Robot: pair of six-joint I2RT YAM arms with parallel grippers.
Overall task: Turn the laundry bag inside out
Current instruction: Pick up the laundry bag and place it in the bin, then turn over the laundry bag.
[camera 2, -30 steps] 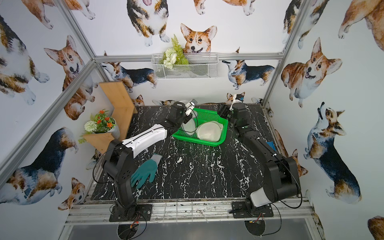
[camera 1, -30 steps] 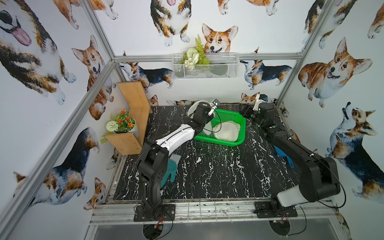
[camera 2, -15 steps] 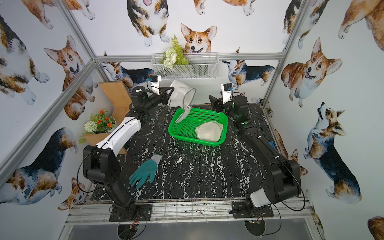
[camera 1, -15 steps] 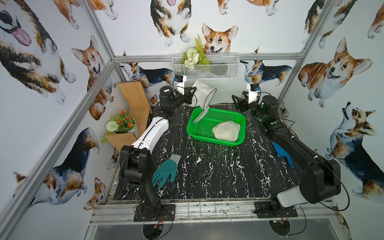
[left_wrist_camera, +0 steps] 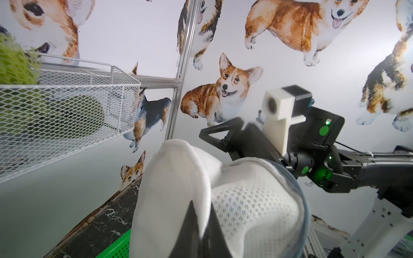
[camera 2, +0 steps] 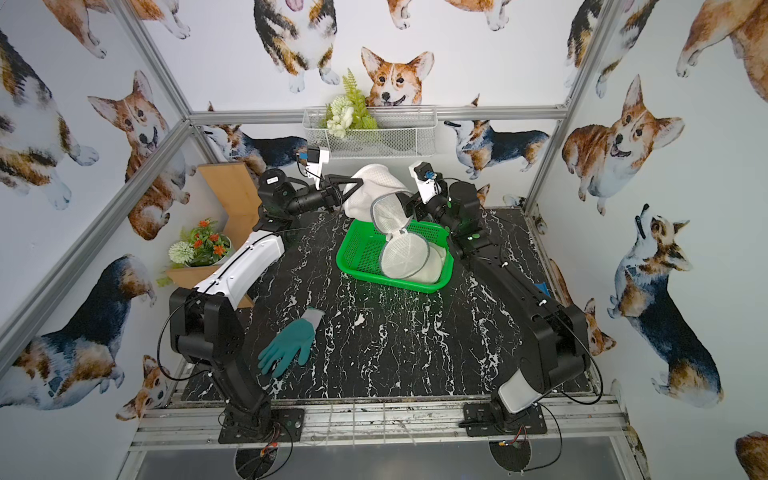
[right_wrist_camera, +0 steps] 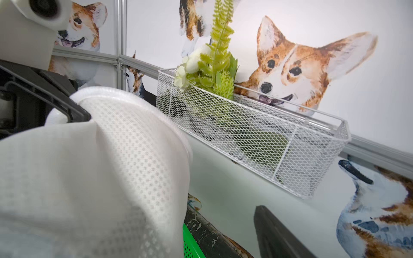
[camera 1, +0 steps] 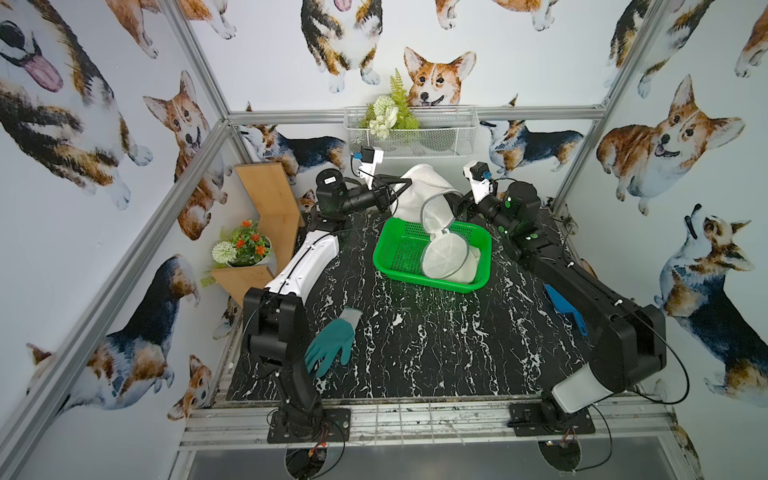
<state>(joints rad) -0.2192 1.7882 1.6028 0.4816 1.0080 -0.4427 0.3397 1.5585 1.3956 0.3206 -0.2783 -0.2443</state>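
Right arm has come closer to the laundry bag point(camera 1: 419, 187), now hanging at upper middle of the frame, above the green basket point(camera 1: 384, 266). Left fingers point(left_wrist_camera: 190, 227) are clamped on its fabric. Right fingers point(right_wrist_camera: 268, 232) stand apart beside the rim, probably to reach inside.

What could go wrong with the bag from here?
The left gripper pinches only one fold of the bag, held high, so it may slip out. The bag's low end hangs into the basket, so lifting more could drag or tip it. The right gripper, open beside the bag, could snag the mesh or miss.
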